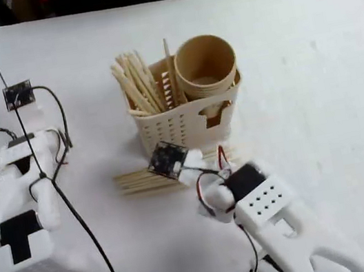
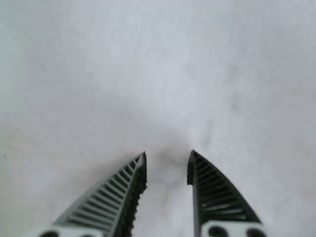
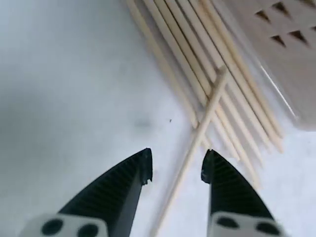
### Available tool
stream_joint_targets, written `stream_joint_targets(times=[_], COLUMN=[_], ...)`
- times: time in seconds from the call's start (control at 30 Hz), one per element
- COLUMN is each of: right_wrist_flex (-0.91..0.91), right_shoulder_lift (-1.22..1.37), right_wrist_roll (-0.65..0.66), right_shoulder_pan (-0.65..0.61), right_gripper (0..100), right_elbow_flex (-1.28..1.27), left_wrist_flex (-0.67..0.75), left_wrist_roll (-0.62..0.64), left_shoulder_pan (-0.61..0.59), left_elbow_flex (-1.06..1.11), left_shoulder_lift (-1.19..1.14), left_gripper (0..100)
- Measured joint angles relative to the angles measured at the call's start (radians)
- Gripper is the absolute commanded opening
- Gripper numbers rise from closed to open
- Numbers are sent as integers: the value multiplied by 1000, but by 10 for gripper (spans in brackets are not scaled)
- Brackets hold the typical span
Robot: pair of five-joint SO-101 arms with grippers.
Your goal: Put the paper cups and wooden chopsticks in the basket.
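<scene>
— Where does the left arm [image 1: 22,204] sit?
— At the left side of the white table [image 1: 335,47], well apart from the basket. The left gripper [image 2: 167,156] hangs over bare tabletop, its two dark ribbed fingers spread, nothing between them.

— And in the middle of the table?
— A white slotted plastic basket [image 1: 187,124] stands upright. A bundle of pale wooden chopsticks [image 1: 137,84] leans in its left part, and a stack of tan paper cups [image 1: 206,64] sits mouth-up in its right part.

— Is anything outside it?
— A row of loose wooden chopsticks [image 1: 137,180] lies flat on the table just in front of the basket wall.

— And the right arm [image 1: 270,205]?
— It comes in from the lower right. The right gripper [image 3: 176,159] is low over that row with its fingers parted. A single slanted chopstick [image 3: 207,116] lies across the others and runs between the fingertips; whether either finger touches it cannot be told.
</scene>
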State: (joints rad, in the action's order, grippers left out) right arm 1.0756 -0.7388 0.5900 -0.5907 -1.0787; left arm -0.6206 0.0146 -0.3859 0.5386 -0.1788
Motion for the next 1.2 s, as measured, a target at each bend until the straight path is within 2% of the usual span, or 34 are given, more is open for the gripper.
stream_joint_targets(times=[0.13, 0.3, 0.47, 0.53, 0.67, 0.73, 0.97, 1.2], right_wrist_flex=[-163, -308, -382, -388, -396, -397, -371, -166], right_shoulder_lift=[64, 222, 304, 310, 311, 311, 313, 316], right_wrist_roll=[0, 0, 5, 8, 8, 8, 8, 8], right_shoulder_pan=[21, 143, 195, 201, 213, 213, 213, 213], right_gripper=[173, 173, 172, 146, 8, 30, 16, 16], right_elbow_flex=[-63, -63, -61, -60, -63, -63, -44, 118], left_wrist_flex=[0, 0, 0, 0, 0, 0, 0, 0], left_wrist_roll=[0, 0, 0, 0, 0, 0, 0, 0], left_shoulder_pan=[0, 0, 0, 0, 0, 0, 0, 0], left_elbow_flex=[0, 0, 0, 0, 0, 0, 0, 0], left_shoulder_lift=[0, 0, 0, 0, 0, 0, 0, 0], left_gripper=[155, 156, 156, 155, 155, 155, 155, 156])
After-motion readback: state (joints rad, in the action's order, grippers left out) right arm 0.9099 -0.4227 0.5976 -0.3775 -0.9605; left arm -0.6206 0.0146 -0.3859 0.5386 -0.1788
